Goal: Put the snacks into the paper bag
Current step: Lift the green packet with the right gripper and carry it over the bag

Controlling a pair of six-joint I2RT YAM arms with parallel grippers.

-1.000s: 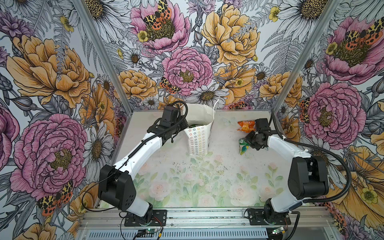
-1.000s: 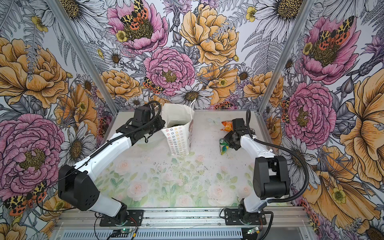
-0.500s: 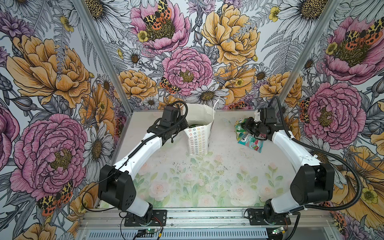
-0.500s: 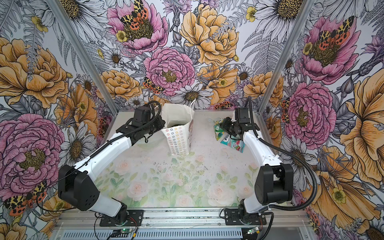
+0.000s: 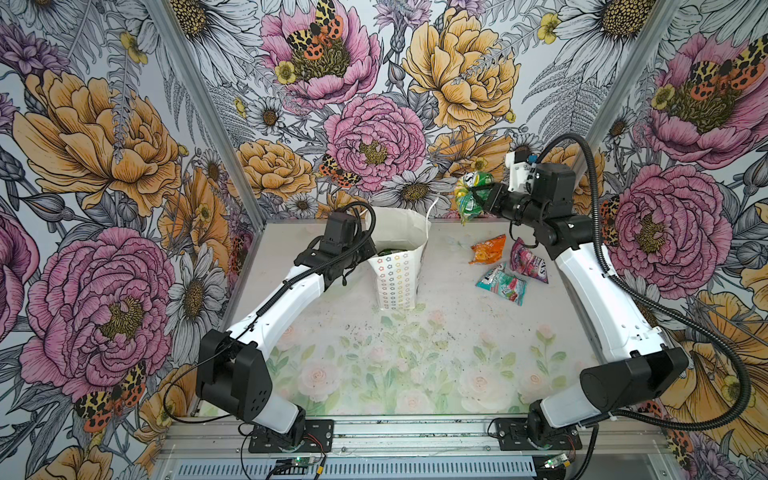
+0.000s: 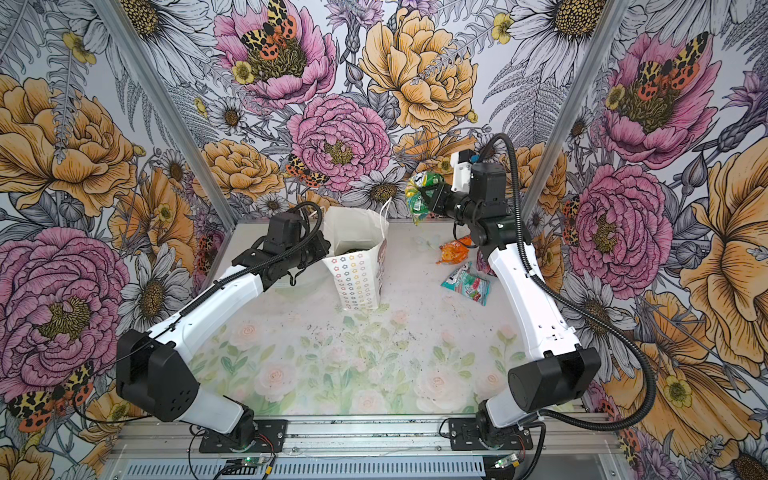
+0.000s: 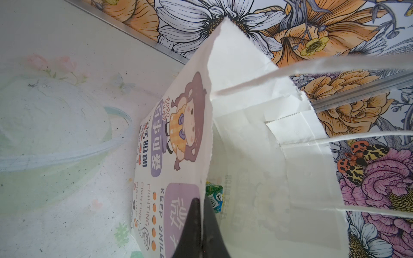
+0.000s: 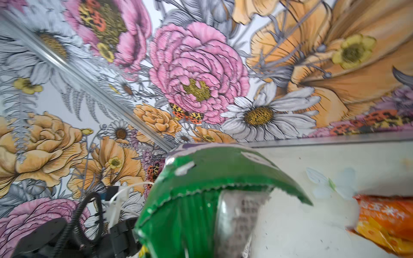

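Left wrist view: grips paper bag [image 7: 257, 145] rim with left gripper [image 7: 201, 202], fingers pressed together; 1 green packet [image 7: 213, 194] already inside. In a top view, holds green-and-yellow packet [image 5: 467, 195] pinched in right gripper [image 5: 482, 196], aloft right of bag. Leaves 3 lying right of bag: orange packet [image 5: 488, 248], pink packet [image 5: 528, 264], teal packet [image 5: 500, 286].

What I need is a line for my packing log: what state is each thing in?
bag: upright, open, rim pinched
left fingers: shut on bag rim
green packet: crumpled, held in air, outside bag
right fingers: shut on green packet
orange packet: lying on table
pink packet: lying on table
teal packet: lying on table
packet in bag: already inside, mostly hidden
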